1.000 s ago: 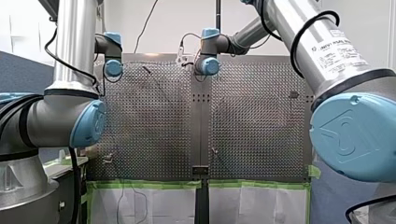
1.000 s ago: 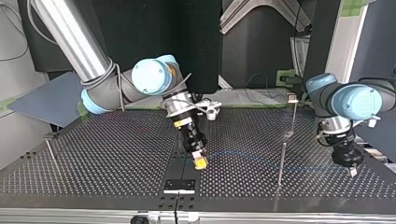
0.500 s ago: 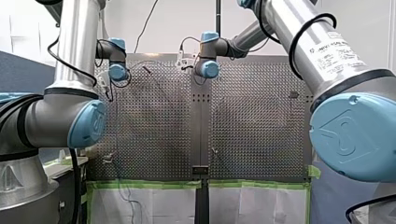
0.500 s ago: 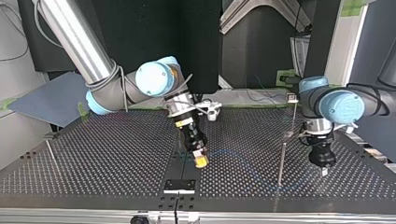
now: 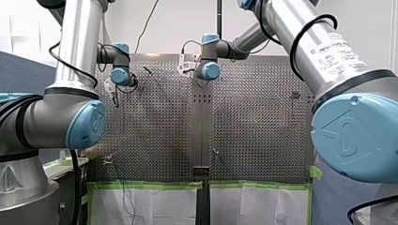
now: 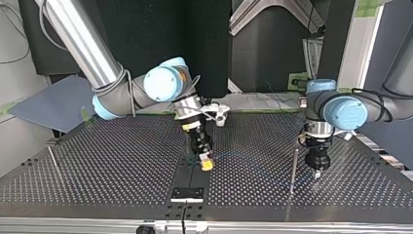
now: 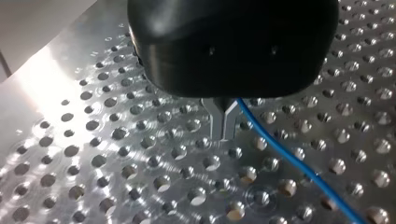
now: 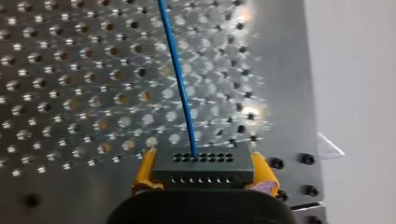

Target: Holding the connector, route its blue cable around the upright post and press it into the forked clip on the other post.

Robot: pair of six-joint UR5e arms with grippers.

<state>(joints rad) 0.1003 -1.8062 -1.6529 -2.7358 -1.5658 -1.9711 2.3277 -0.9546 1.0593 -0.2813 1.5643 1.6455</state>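
My right gripper (image 8: 204,173) is shut on the dark multi-hole connector (image 8: 203,167), with yellow pads (image 8: 144,170) on both sides of it. The blue cable (image 8: 180,88) leaves the connector across the perforated plate. In the top view my right gripper (image 6: 207,163) holds the connector low near the middle. The cable (image 6: 238,157) arcs towards the upright post (image 6: 293,168). My left gripper (image 6: 316,173) hangs just beside that post. Its metal fingers (image 7: 215,122) stand nearly together, and the cable (image 7: 280,154) comes out at their root. The other post's top (image 6: 302,102) peeks out behind my left arm.
A thin post (image 6: 52,158) stands at the top view's left. A black plate (image 6: 187,194) lies at the near edge there, and a white bracket (image 6: 220,111) sits behind my right wrist. Green tape (image 5: 145,185) lines the table's edge in the front view.
My left gripper has swung from the top view's right edge leftward to stand beside the upright post, pulling the cable's arc with it. My right gripper drew back slightly with the connector.
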